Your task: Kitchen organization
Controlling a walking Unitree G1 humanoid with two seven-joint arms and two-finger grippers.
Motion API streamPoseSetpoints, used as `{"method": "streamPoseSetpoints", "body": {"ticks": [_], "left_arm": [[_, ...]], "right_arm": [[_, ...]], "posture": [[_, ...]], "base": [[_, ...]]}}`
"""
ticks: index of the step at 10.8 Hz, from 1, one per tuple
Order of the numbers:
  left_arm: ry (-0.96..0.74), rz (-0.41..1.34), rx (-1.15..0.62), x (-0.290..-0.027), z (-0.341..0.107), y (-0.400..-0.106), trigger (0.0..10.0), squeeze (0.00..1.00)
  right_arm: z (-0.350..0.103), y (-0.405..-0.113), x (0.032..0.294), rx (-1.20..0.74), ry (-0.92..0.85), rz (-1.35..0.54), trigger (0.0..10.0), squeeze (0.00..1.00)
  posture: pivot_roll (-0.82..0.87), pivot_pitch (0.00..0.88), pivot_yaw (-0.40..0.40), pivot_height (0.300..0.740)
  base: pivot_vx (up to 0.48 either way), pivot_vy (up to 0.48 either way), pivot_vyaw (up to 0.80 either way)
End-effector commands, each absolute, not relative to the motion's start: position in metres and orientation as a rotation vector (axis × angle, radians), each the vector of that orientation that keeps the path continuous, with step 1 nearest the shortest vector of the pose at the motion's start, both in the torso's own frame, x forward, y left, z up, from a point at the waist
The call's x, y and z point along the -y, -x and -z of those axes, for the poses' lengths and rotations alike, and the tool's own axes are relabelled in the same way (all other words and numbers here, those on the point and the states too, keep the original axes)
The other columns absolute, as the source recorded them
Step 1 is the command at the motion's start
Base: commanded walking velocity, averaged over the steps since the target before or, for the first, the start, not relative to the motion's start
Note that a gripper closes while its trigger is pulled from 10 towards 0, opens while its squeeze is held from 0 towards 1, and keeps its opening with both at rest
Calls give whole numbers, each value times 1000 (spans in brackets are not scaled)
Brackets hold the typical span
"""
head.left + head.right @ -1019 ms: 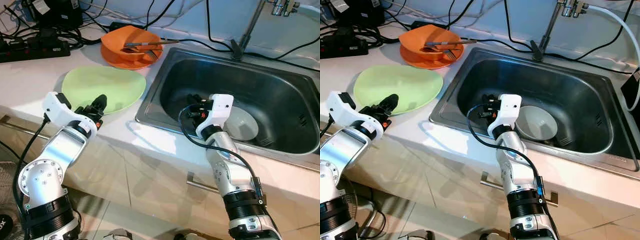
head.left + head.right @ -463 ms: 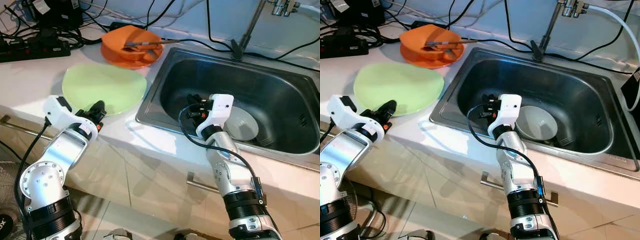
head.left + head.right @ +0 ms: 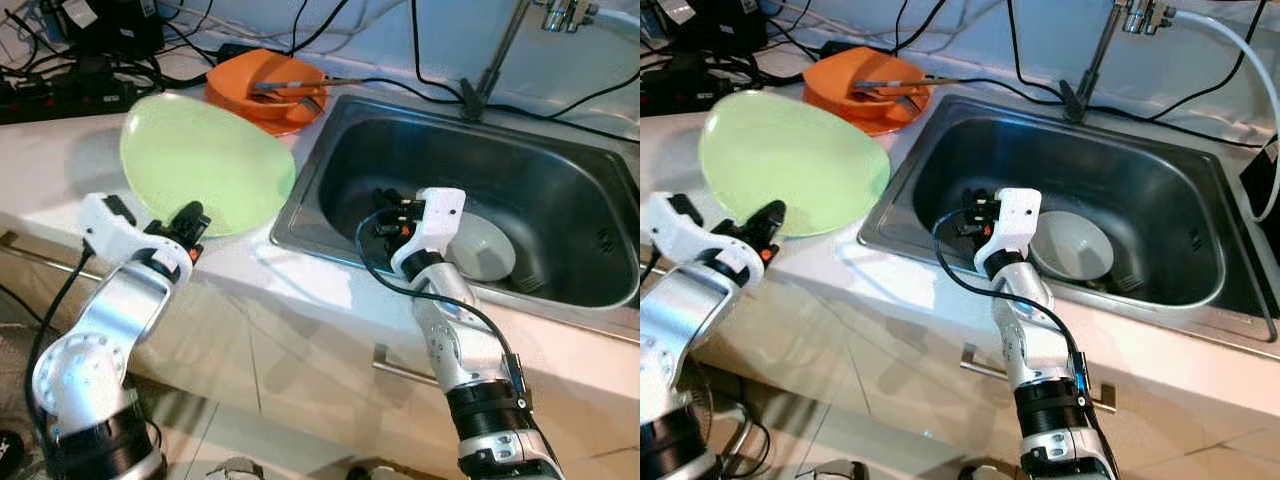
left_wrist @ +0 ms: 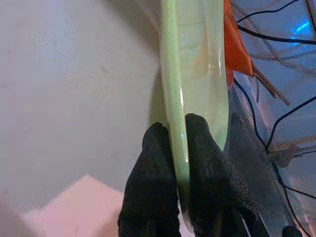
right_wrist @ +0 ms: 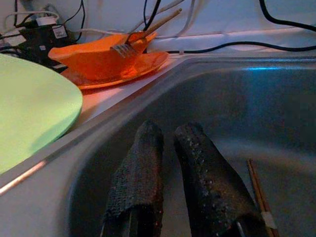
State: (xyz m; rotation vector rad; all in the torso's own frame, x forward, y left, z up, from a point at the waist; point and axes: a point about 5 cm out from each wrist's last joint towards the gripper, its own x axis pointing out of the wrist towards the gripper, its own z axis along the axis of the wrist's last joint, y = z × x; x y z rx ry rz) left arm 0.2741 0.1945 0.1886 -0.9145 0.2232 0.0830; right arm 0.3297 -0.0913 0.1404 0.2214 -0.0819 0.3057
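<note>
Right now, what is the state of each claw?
Left claw: closed on the green plate.
Right claw: in the sink, holding nothing; open or closed cannot be told.
</note>
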Motion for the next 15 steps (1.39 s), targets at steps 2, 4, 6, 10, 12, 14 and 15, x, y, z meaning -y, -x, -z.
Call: {"method": "streamPoseSetpoints", "body": {"ticks": [2,4,6,10,12,14,15], "left_arm": [[894,-162,-264,-203,-175,-261,0,0],[864,-110,-133,-205,-193,-263,0,0],[872,-17,47,-198,-219,-267,0,0],[865,235,195,-162,-249,-281,10000,0],[862,341,194,-140,-251,-293,10000,0],[863,396,172,-125,-241,-312,10000,0],[862,412,166,-120,-239,-316,10000,0]], "right_arm": [[-125,-328,88,1,-220,-326,10000,0],[-126,-329,87,-1,-219,-334,10000,0],[-126,-330,89,3,-213,-326,10000,0],[-133,-335,95,29,-220,-292,10000,0],[-139,-338,96,45,-280,-283,10000,1000],[-156,-347,108,83,-409,-232,10000,1000],[-161,-349,112,94,-452,-221,10000,1000]], "posture": [[159,104,-68,740],[158,101,-72,740],[144,91,-71,740],[121,52,-63,740],[110,32,-51,740],[83,10,-37,740],[82,9,-36,740]], "base": [[0,0,0],[0,0,0],[0,0,0],[0,0,0],[0,0,0],[0,0,0],[0,0,0]]}}
